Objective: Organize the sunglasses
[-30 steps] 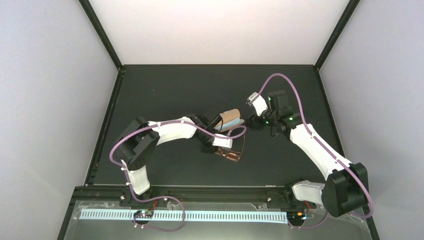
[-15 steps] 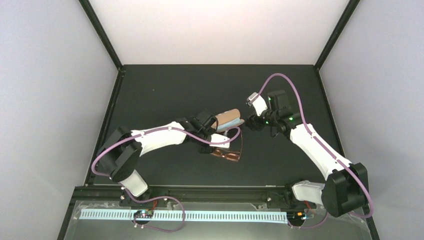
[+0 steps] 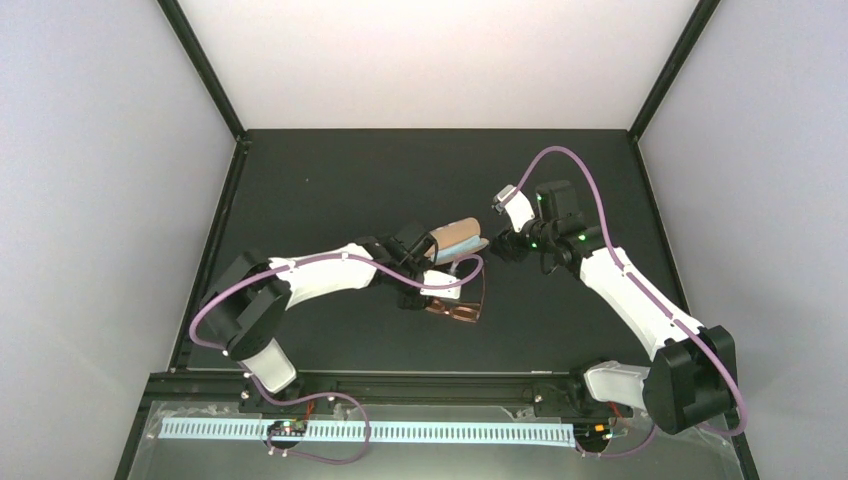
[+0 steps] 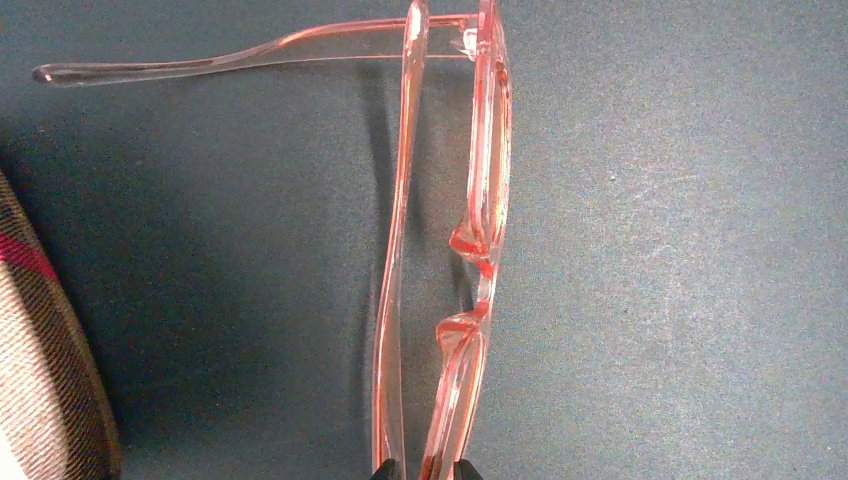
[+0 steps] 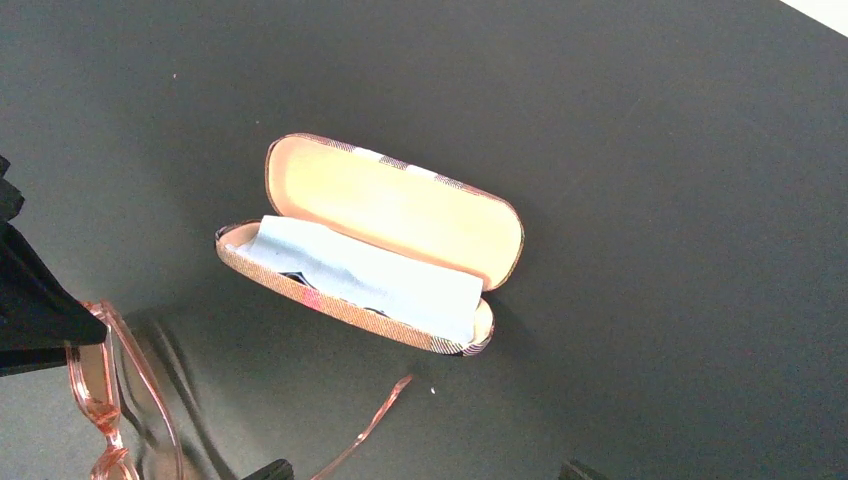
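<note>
Two views share the sunglasses [image 4: 490,150], each with its own details. From the left wrist: glossy, translucent reddish-pink plastic lying on the matte, faintly speckled dark table [image 4: 650,250]. One slim temple folded along the front, the other standing out sideways. Nose pads showing as small angular bumps. At the bottom edge, left hand [image 4: 425,470] drawn nearly together, black tips pinching the near end of the frame.

From above, that grip hidden under the wrist. Only the brownish frame showing there, just in front of the left arm, near the table's middle.

From the right wrist: right hand [image 5: 425,470] spread wide, holding nothing. Beyond it an oblong hard case [image 5: 340,305], hinged open, striped and woven outside, smooth peach inside. A soft pale-blue cloth [image 5: 370,275] lying in the lower half. Sunglasses just beside the case, not touching it.
</note>
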`<action>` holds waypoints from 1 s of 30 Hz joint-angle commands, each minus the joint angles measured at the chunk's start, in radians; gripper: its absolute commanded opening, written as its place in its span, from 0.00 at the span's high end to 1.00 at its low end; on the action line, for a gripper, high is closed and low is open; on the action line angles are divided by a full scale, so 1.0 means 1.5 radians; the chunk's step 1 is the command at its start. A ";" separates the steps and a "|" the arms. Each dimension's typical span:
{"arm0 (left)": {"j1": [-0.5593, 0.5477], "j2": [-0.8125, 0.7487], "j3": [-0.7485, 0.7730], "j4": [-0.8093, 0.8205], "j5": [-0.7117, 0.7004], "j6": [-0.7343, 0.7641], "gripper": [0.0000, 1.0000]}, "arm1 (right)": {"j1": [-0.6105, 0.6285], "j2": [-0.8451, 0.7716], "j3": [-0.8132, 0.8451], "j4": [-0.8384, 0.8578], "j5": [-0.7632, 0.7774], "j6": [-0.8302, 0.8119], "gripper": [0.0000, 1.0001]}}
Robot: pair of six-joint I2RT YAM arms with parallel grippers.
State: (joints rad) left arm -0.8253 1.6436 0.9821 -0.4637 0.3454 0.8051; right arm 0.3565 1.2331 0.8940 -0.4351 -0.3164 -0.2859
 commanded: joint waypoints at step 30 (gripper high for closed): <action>-0.041 -0.137 0.082 -0.163 0.037 -0.004 0.98 | -0.005 -0.014 0.049 -0.033 -0.010 -0.011 0.29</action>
State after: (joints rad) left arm -0.8783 1.4902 1.0756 -0.6537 0.4011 0.8078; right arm 0.3565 1.2308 0.9127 -0.4622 -0.3248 -0.2867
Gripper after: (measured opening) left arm 0.017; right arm 0.714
